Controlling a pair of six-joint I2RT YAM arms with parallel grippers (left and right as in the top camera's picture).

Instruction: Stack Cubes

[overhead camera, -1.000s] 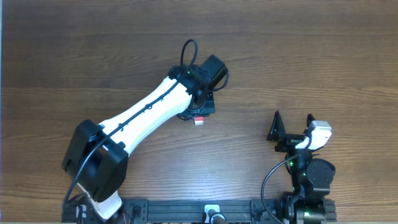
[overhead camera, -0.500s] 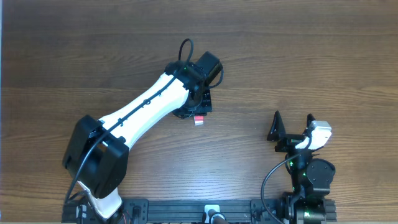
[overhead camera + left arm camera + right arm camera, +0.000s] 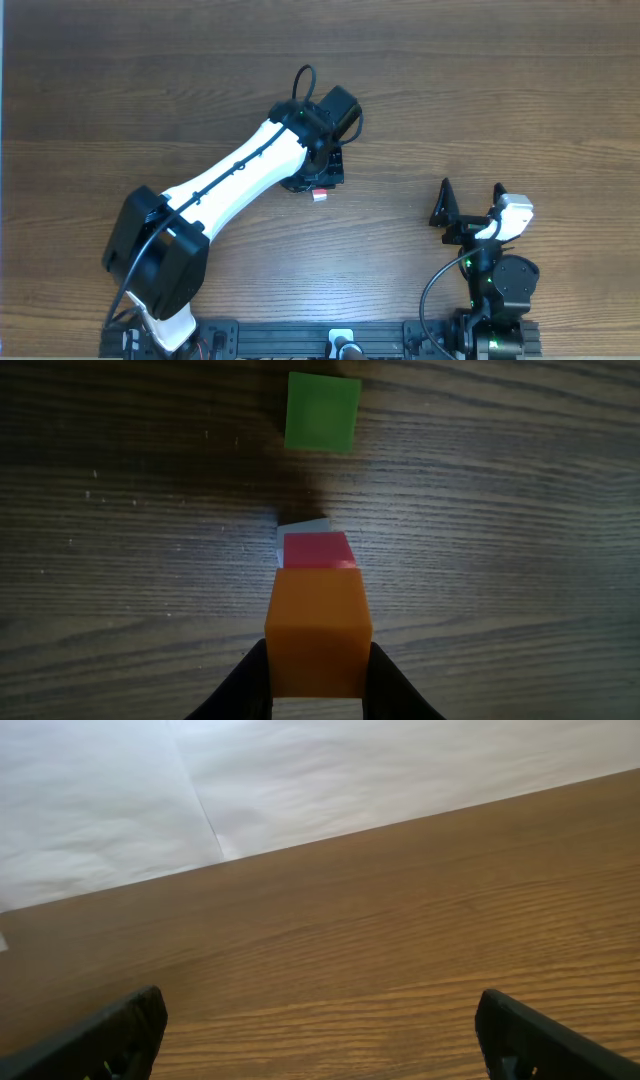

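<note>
Nudged slightly right, pinching orange cube by flat sides in left gripper near red cube; likely light, rigid, slick; with right gripper wide open, empty.

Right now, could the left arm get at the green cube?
Probably not yet: the left hand is full, shut on the orange cube. The green cube itself lies apart on the table with nothing covering it.
</note>
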